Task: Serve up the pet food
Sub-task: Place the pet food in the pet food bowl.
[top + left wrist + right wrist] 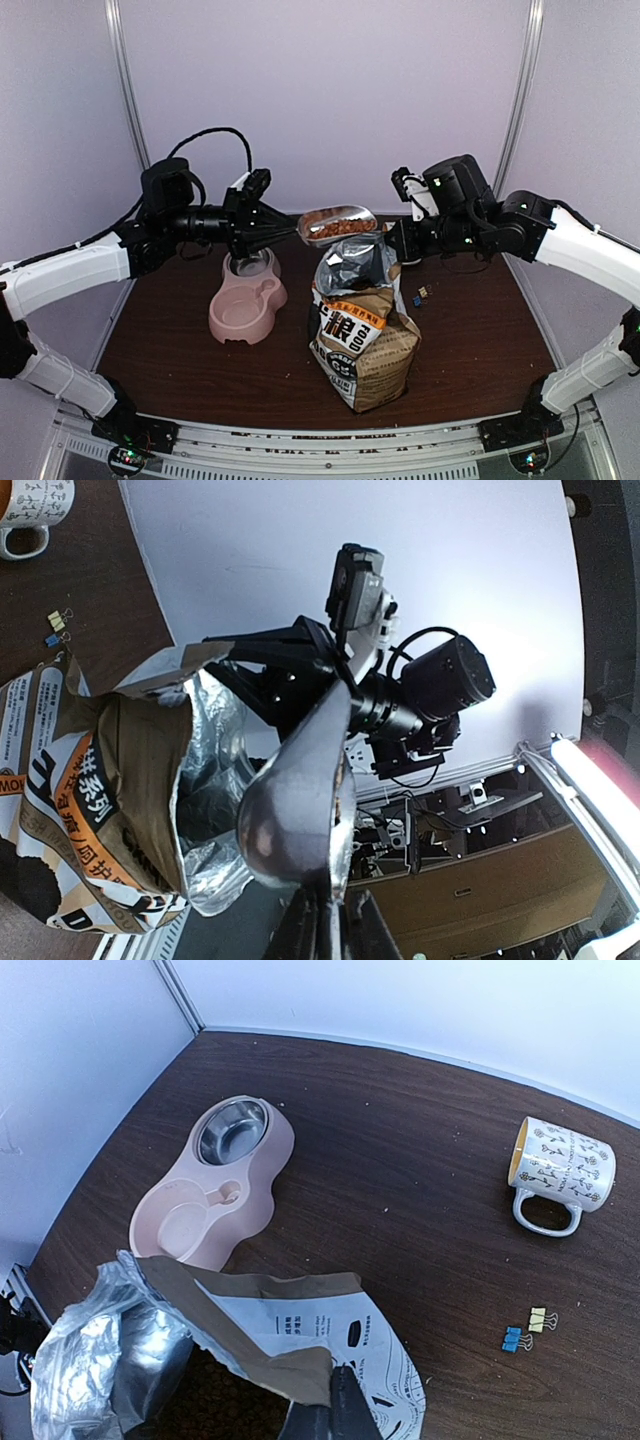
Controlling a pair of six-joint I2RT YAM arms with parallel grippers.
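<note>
Above the bag (365, 330) on the counter (470, 330), we log: left jaws clenched on scoop (312, 233) of pet food (340, 228); right jaws pinching bag rim.

Crops/occlusions, referenced to bag (365, 320)
Left wrist: mug (28, 510) beyond bag clipped by top-left corner; scoop (300, 805) beside bag shows underside only, contents hidden. Right wrist: right gripper (335, 1405) at bag rim clipped by bottom edge; bag's base off-frame too.
</note>
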